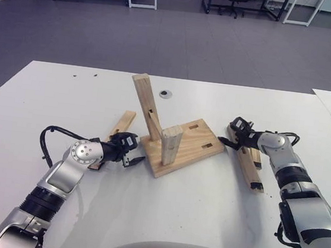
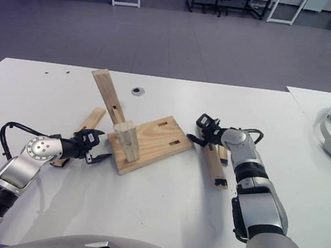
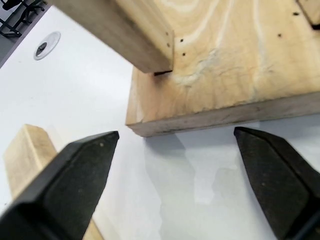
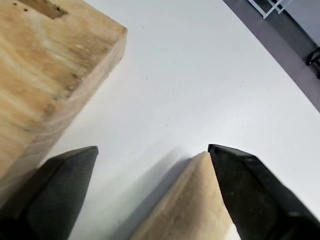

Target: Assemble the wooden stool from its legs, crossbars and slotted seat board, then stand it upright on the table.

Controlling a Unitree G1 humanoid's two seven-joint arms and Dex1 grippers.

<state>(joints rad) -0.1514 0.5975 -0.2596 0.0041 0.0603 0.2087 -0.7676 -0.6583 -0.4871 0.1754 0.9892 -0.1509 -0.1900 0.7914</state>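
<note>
While the pale slotted wooden seat board (image 1: 194, 140) lies flat with two square wooden legs (image 1: 144, 100) set in it, my left gripper (image 1: 134, 159) and right gripper (image 1: 222, 143) gape empty beside its opposite corners.

Head view: the middle of the loose leg (image 1: 124, 122) beside the left tool (image 1: 137, 149) is covered by that arm. The bars (image 1: 250, 166) under the right tool (image 1: 229, 134) are overlapped by wrist and forearm — two can be made out. The taller leg's (image 1: 144, 100) foot is visible just left of the shorter leg (image 1: 171, 144). Wrist views: the seat board (image 3: 240, 60) runs past the frame beyond both tools' fingers — its slots are mostly cropped. Joint seating cannot be told.
</note>
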